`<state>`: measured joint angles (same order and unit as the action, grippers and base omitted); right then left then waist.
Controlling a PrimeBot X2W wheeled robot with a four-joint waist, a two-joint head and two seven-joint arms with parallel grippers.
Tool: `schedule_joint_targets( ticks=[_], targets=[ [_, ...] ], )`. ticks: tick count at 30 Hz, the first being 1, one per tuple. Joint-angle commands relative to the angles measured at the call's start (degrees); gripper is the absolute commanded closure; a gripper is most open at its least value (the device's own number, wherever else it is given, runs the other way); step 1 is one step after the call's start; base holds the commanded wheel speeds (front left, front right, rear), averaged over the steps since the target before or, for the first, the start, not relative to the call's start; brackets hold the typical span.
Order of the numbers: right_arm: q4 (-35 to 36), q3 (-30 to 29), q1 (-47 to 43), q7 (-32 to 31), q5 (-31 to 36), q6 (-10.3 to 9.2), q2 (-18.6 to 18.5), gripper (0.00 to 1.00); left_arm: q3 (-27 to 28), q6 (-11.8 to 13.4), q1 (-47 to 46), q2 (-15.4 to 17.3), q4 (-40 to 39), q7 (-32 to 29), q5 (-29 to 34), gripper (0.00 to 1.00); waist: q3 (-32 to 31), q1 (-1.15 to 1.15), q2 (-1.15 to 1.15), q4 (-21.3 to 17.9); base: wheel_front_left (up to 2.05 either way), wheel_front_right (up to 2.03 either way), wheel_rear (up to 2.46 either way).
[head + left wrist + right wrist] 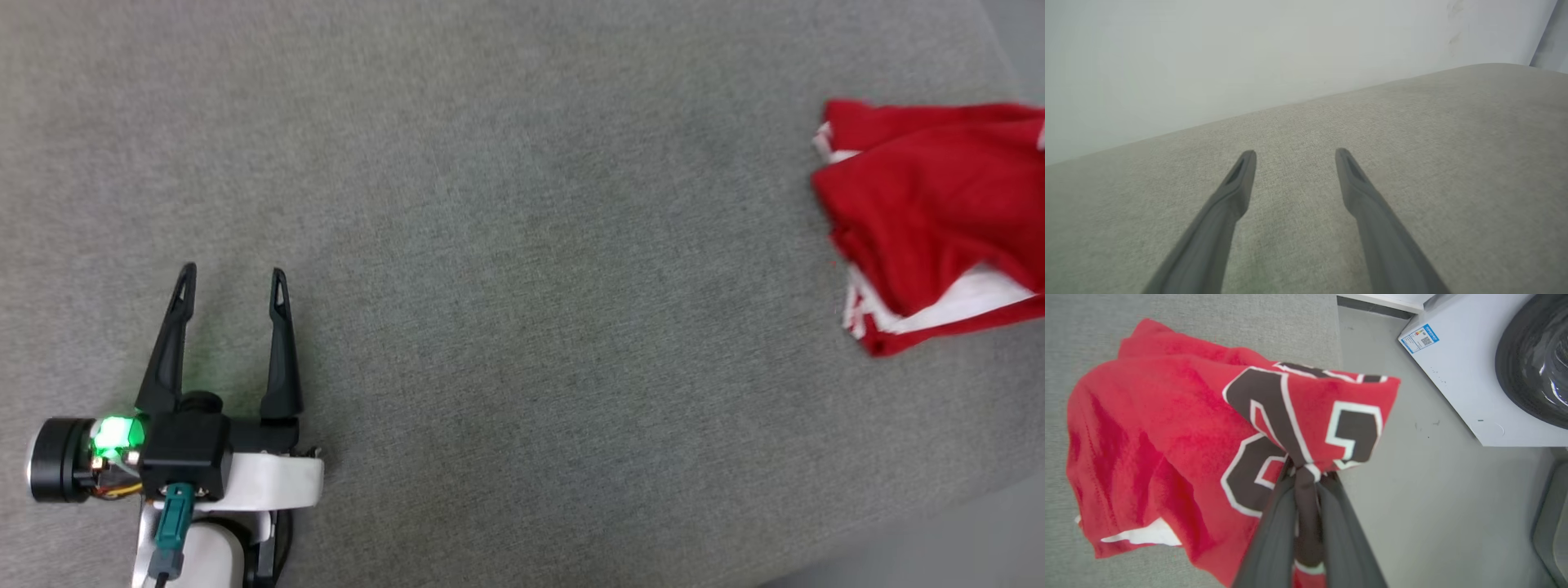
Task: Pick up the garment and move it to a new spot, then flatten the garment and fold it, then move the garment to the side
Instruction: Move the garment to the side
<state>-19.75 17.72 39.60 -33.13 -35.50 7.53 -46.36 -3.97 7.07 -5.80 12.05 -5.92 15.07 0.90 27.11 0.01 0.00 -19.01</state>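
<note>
Grey upholstered surface, at whose right edge the bunched red garment is seen. A white appliance, possibly a washing machine, is seen beside it. A lettered fold is pinched by the right gripper. The left gripper is spread, well apart from the garment.

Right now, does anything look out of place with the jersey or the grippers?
The garment is bunched in loose folds at the right edge of the grey surface, and the part pinched by the right gripper juts past that edge over the floor. The left gripper hangs open, apart from it.
</note>
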Motion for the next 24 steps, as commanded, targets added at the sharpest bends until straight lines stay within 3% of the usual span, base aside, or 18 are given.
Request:
schedule_joint_targets(
  ticks=[1, 4, 8, 9, 10, 16, 20, 24],
  targets=[
    [-2.4, -1.5, 2.0, 0.8, 1.9, -0.09, 0.3, 1.0, -0.2, 0.0, -1.2, 0.5, -0.5, 0.1, 0.4, 0.0, 3.0, -0.01, 0.0, 0.2, 0.0, 0.0, 0.0],
    [-10.3, -6.8, 5.2, 3.0, 6.1, -0.08, 2.6, 1.0, -0.5, 0.5, -2.5, 1.3, -1.5, 0.1, 0.4, 0.0, 5.7, -0.01, 0.0, 1.2, 0.0, 0.0, 0.0],
    [-15.0, -10.1, 7.1, 5.8, 10.5, -0.09, 4.9, 1.0, -0.6, 1.1, -2.8, 1.6, -2.0, 0.1, 0.2, 0.0, 6.6, -0.01, 0.0, 1.9, 0.0, 0.0, 0.0],
    [-16.1, -10.5, 7.0, 6.0, 11.5, -0.08, 5.7, 0.74, -0.7, 1.2, -2.8, 1.5, -2.1, 0.1, 0.1, 0.0, 6.5, -0.01, 0.0, 2.1, 0.0, 0.0, 0.0],
    [-17.0, -10.9, 7.1, 6.5, 12.4, -0.08, 6.3, 0.0, -0.8, 1.3, -2.8, 1.4, -2.1, 0.1, 0.0, 0.0, 6.2, -0.01, 0.0, 2.4, 0.0, 0.0, 0.0],
    [-19.2, -13.6, 8.8, 12.3, 19.6, -0.09, 6.5, 0.0, -1.5, 2.5, -1.5, 0.2, -2.0, 0.1, -0.6, 0.0, 2.5, -0.01, 0.0, 3.4, 0.0, 0.0, 0.0],
    [-18.2, -16.0, 9.9, 20.4, 26.2, -0.09, 6.5, 0.0, -2.2, 3.0, -0.4, -1.0, -1.5, 0.1, -1.0, 0.0, -1.2, -0.01, 0.0, 4.6, 0.0, 0.0, 0.0],
    [-15.6, -19.0, 9.9, 29.0, 30.7, -0.08, 9.3, 0.0, -2.3, 3.6, 1.1, -2.1, -1.0, 0.1, -1.6, 0.0, -5.0, -0.01, 0.0, 6.3, 0.0, 0.0, 0.0]
  ],
)
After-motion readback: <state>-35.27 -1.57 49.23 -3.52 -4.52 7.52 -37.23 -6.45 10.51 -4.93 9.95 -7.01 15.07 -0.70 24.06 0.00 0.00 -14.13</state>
